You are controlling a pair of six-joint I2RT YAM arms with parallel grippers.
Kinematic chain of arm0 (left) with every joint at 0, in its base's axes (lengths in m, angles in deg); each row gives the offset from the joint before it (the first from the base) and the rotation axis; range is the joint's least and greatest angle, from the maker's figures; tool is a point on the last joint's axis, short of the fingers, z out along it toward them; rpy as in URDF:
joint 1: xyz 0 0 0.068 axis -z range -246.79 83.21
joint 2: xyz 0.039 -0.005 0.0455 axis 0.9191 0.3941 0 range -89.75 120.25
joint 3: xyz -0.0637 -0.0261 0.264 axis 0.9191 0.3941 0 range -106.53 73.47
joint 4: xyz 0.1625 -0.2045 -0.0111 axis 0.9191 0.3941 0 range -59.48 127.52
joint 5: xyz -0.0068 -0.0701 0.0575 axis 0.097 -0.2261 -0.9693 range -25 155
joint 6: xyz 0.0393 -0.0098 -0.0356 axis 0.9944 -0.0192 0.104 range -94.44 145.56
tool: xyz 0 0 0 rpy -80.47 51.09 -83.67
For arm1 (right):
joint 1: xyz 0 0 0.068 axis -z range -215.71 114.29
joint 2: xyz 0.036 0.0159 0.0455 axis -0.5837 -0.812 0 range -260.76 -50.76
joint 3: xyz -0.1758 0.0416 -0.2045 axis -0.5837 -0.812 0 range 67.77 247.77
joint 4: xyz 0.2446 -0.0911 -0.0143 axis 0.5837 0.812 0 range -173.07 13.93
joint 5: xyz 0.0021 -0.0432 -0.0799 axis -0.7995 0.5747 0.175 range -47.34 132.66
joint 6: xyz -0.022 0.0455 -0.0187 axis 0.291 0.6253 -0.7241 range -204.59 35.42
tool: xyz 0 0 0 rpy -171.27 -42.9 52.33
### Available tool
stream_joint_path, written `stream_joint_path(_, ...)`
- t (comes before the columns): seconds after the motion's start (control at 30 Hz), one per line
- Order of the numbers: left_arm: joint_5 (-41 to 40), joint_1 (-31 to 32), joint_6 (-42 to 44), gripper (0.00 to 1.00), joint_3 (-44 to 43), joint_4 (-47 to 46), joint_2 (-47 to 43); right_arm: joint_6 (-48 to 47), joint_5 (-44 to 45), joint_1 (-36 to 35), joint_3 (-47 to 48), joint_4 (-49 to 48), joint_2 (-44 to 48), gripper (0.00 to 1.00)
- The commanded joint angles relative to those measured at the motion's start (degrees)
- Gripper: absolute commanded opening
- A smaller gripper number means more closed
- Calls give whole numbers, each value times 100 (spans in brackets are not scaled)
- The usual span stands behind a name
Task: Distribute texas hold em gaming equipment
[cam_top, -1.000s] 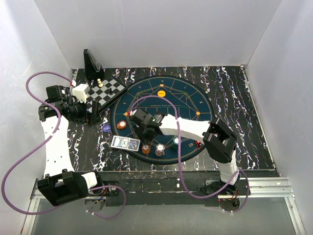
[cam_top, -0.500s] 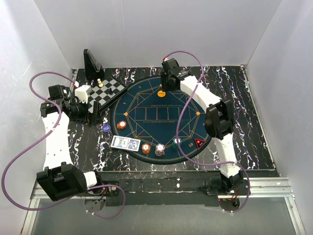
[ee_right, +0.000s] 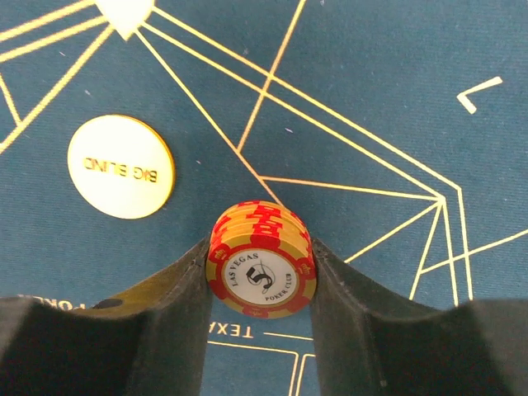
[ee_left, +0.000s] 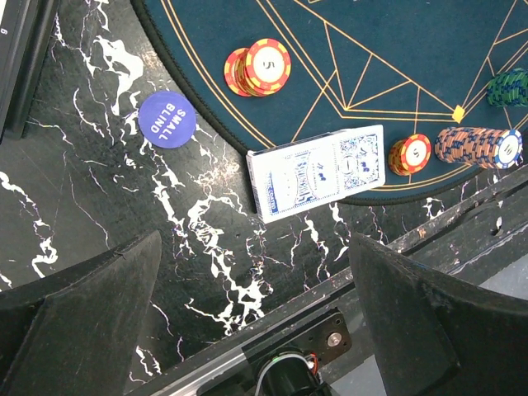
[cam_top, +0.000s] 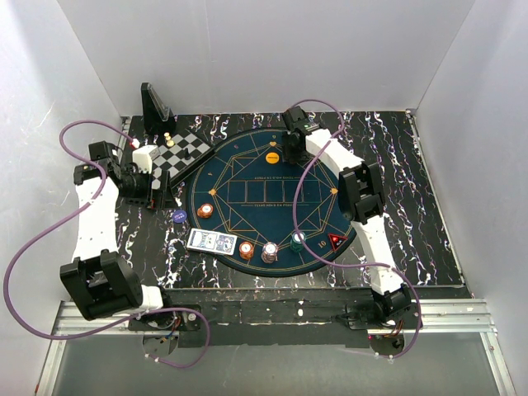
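My right gripper (cam_top: 291,157) is over the far part of the dark blue mat (cam_top: 247,177), shut on a stack of orange-and-red chips (ee_right: 261,268), just right of the yellow BIG BLIND marker (ee_right: 120,167) (cam_top: 272,157). My left gripper (ee_left: 256,247) is open and empty above the marbled table, at the near left. Below it lie the blue-backed card deck (ee_left: 318,172), the blue SMALL BLIND marker (ee_left: 168,120), two orange chip stacks (ee_left: 258,68) (ee_left: 410,154), a white stack (ee_left: 478,146) and a teal stack (ee_left: 510,87). A red triangular marker (cam_top: 336,242) sits at the mat's near right.
A black stand (cam_top: 153,103) rises at the back left behind the chessboard with its small pieces. White walls close in on three sides. The table's near metal rail (ee_left: 330,297) runs under the left gripper.
The right arm swung from the mat's near left across to its far side beside the yellow marker. The left arm shifted only slightly.
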Motion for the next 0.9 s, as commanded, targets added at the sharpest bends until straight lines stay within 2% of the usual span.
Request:
stream_joint_path(0.0,250,-30,30,98,-101,-1,-201,109,-217,63,469,-176,-139,58)
stream_joint_path(0.03,232,-30,30,98,-110,8,-236,109,-226,72,522,-132,-200,68)
stream_joint_path(0.07,232,-30,30,98,-110,17,-245,109,-244,81,575,-88,-218,73)
stream_joint_path(0.17,258,-30,48,98,-136,87,-263,100,-244,107,689,70,-175,83)
stream_joint_path(0.33,258,-30,13,98,-119,131,-394,223,-104,81,427,290,430,87)
stream_joint_path(0.47,188,-30,4,98,-101,140,-570,233,37,-182,-784,63,1650,88)
stream_joint_path(0.63,214,-30,-22,98,-75,228,-720,-171,-199,-1121,-2182,-298,3101,89)
stream_joint_path(0.73,320,-30,-22,98,-127,315,-816,-444,-323,-1877,-2789,-298,3586,89)
stream_joint_path(0.87,311,-30,-66,98,-242,351,-861,-462,-902,-2589,-3633,-588,3956,90)
